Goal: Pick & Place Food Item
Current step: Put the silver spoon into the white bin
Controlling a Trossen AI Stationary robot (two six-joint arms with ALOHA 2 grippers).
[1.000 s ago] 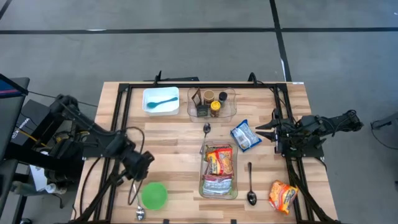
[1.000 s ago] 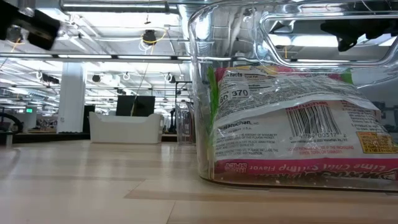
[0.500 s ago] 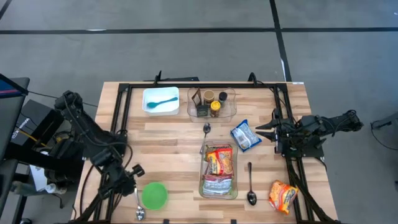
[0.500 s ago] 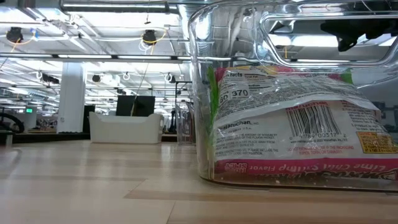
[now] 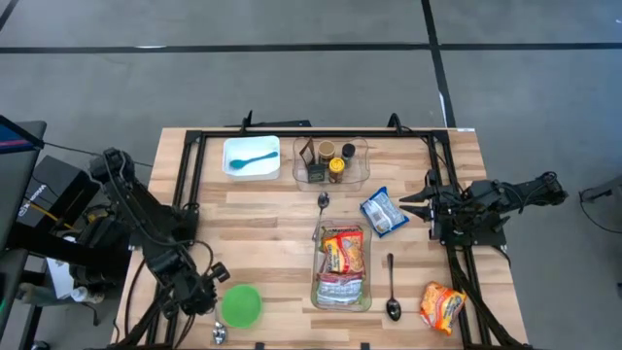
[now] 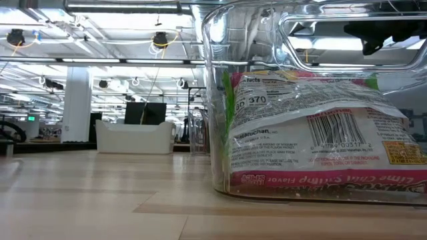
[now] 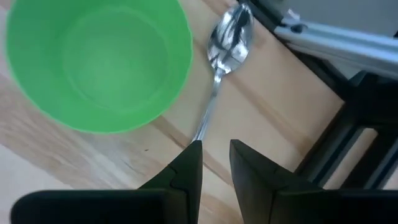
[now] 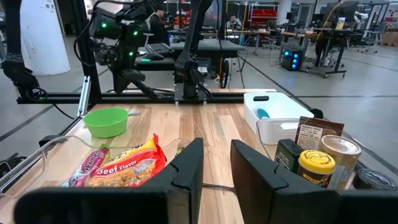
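Dark and folded low, the left arm reaches down the near left side of the light wooden slatted table (image 5: pixel 262 209), so the left gripper (image 5: pixel 205 294) hangs just beside the round green plastic bowl (image 5: pixel 241 304). Its fingers stand only a narrow gap apart with nothing between them, right over the handle of a small silver metal spoon (image 7: pixel 222 62) that lies next to the bowl.

On the other side, the right gripper (image 5: pixel 416 206) sits near the table's right edge, pointing in toward the middle, also with just a slim empty gap. Its tips are close to the blue and white snack packet (image 5: pixel 383 211) but not touching it.

Middle of the table: a clear rectangular plastic container (image 5: pixel 341 264) with red and yellow instant noodle packets (image 5: pixel 343 253) inside. A dark spoon (image 5: pixel 391 288) lies to its right, and an orange noodle packet (image 5: pixel 441 305) sits at the near right corner. Along the far edge there's a white tub with a blue utensil (image 5: pixel 252 156) and a clear tray of jars and seasoning (image 5: pixel 331 161).

Floor around is grey concrete. Beyond the table, the right wrist view shows a big workshop with desks, monitors and a person in the background.
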